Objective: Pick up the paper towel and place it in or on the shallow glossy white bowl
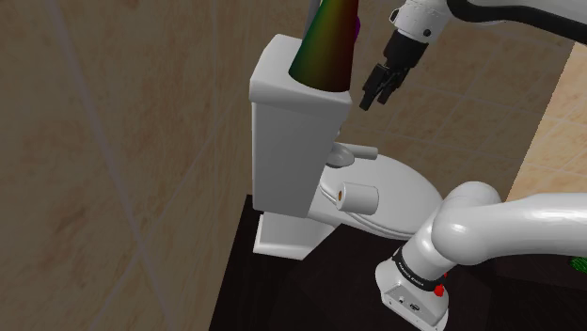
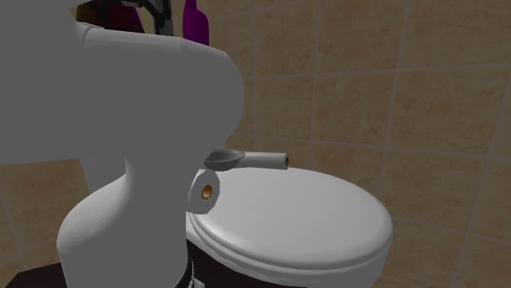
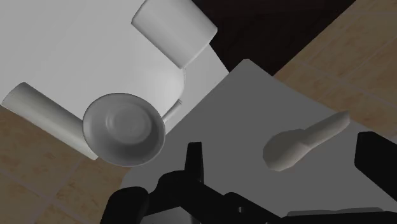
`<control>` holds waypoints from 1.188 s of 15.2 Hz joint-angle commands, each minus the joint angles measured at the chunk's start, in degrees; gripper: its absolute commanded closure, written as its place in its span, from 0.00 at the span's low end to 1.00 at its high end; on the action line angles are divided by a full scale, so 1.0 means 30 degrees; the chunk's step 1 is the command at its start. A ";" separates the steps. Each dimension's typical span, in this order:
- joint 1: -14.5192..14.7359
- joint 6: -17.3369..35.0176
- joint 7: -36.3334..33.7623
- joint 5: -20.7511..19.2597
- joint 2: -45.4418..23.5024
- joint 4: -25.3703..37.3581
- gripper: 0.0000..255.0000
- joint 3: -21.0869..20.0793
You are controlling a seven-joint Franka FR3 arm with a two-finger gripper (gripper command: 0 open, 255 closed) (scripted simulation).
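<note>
Claw [image 1: 377, 94] wide open, and it has nothing. In the wrist view the two black fingers [image 3: 194, 162] stand far apart, touching neither each other nor anything else. It hangs in the air in front of the tank [image 1: 282, 141], just beside the rainbow cone [image 1: 325, 47] standing on the tank top. A pale spoon-shaped piece [image 3: 304, 141] sits on the tank's front face, clear of the fingers. The arm [image 1: 489, 221] climbs off the stand, loops out of the shoulder view and comes back in at the top. Its wrist is tipped so the claw points down toward the tank's edge. The roll [image 1: 357, 196] lies on its side on the toilet lid [image 1: 404, 193], toward the lid's back edge, its brown core showing at one end. The bowl [image 3: 124, 129], grey and shallow, sits closer to the tank, near the roll but apart from it, with a grey cylinder [image 3: 44, 114] right against its rim. There is small print on the arm's dark ring [image 1: 414, 271], too small to read.
</note>
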State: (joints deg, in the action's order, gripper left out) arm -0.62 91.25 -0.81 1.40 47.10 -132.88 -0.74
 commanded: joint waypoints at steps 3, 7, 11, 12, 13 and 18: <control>-0.0057 0.0744 0.1111 -0.0516 -0.0047 -0.0834 0.00 0.0694; -0.0229 0.2348 0.3307 -0.1589 -0.0500 -0.2208 0.00 0.2131; -0.0448 0.4115 0.5477 -0.2647 -0.1469 -0.3168 0.00 0.3615; -0.0498 0.4581 0.6014 -0.2902 -0.1794 -0.3340 0.00 0.3995; -0.0545 0.5056 0.6551 -0.3148 -0.2153 -0.3483 0.00 0.4376; -0.0682 0.7533 0.9230 -0.4184 -0.4434 -0.3769 0.00 0.6307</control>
State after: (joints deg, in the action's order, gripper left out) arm -2.62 111.96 25.10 -10.54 35.43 -143.99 16.94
